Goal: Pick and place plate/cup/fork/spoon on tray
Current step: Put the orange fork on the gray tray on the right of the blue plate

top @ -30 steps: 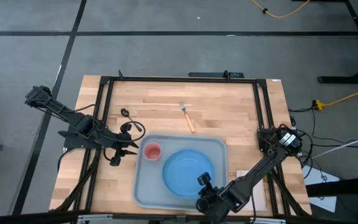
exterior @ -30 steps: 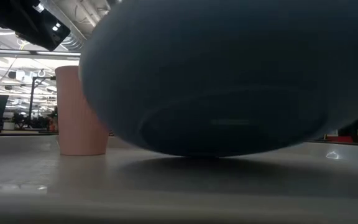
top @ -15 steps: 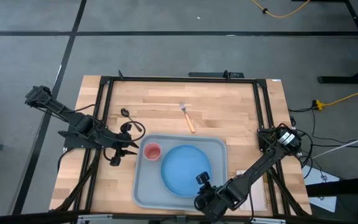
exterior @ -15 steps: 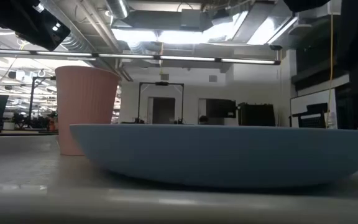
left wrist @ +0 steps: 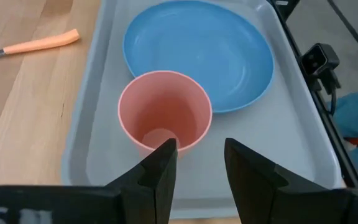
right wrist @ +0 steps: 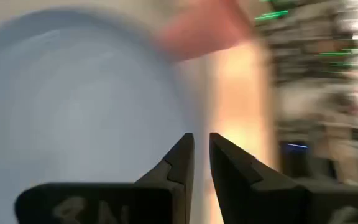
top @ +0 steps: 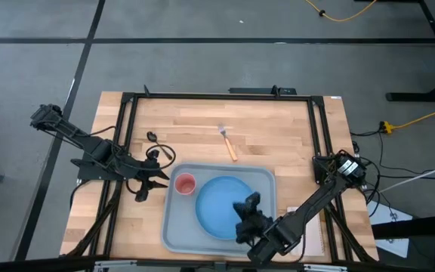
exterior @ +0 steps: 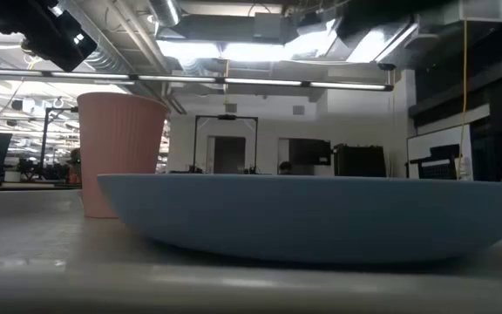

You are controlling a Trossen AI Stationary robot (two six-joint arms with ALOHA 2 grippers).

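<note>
The blue plate (top: 219,204) lies flat in the pale tray (top: 174,230), and the pink cup (top: 184,183) stands upright at the tray's far left. Both also show in the left wrist view, the plate (left wrist: 197,53) and the cup (left wrist: 165,112). The orange-handled fork (top: 229,144) lies on the wood beyond the tray. A small dark spoon (top: 151,137) lies to its left. My left gripper (left wrist: 201,146) is open and empty at the tray's left rim, pointing at the cup. My right gripper (top: 245,204) hangs over the plate's right part, its fingers (right wrist: 185,155) a narrow gap apart and empty.
A black metal frame (top: 127,136) runs round the table. A white pad (top: 319,236) lies at the near right, partly under my right arm. Bare wood (top: 278,136) stretches between the tray and the far edge.
The plate, tilted up with its underside toward the near edge, has come down flat in the tray. My right gripper has let it go, then risen and gone toward the far edge, over the plate.
</note>
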